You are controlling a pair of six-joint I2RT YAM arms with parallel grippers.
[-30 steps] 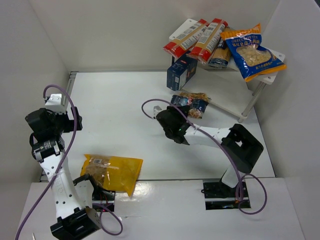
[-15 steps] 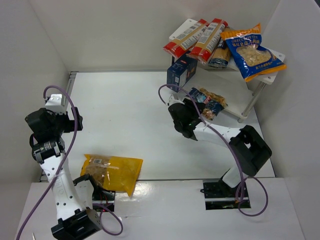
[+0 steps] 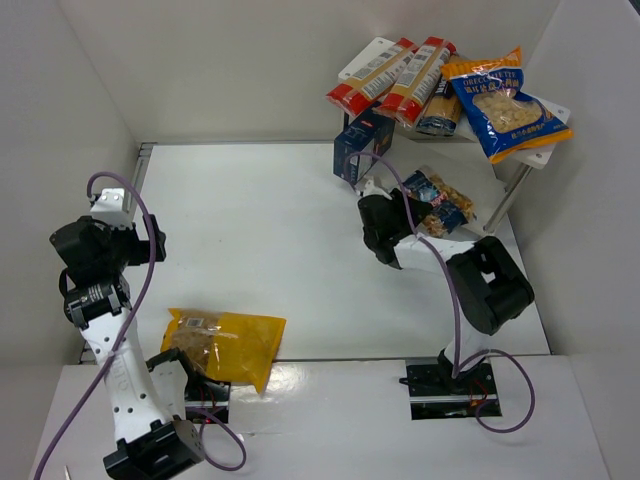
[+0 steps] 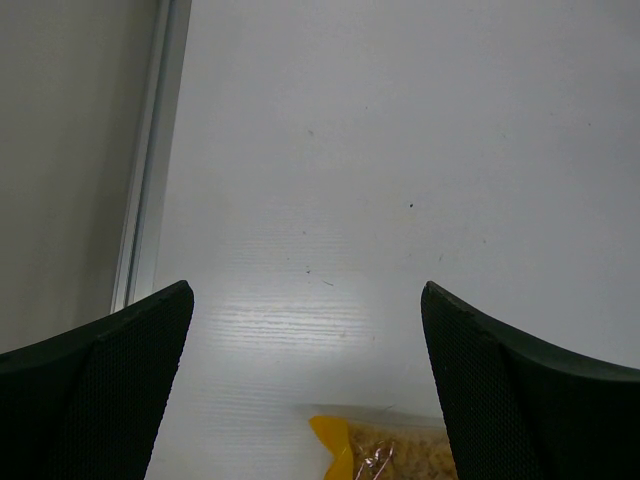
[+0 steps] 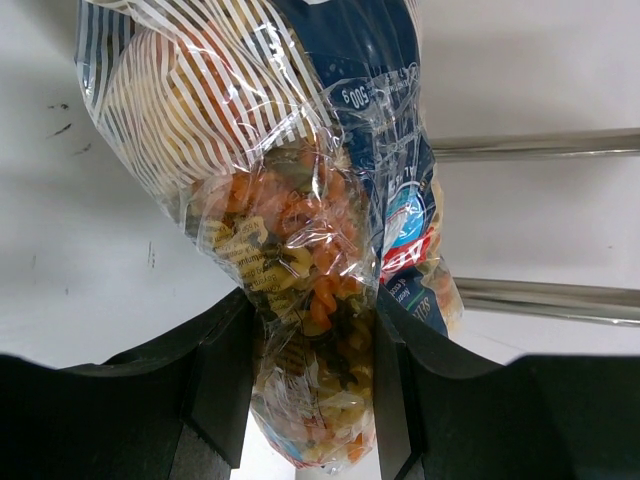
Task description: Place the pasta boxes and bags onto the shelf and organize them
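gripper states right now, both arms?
Left gripper: open, empty.
Right gripper: shut on the spiral pasta bag.

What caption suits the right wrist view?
Right gripper clamping a clear bag of spiral pasta with a blue-and-red label.

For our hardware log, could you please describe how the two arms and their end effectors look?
The left arm and right arm share white links, bulky black joints and a looping purple cable. The left end effector and right end effector have broad, matte black fingers.
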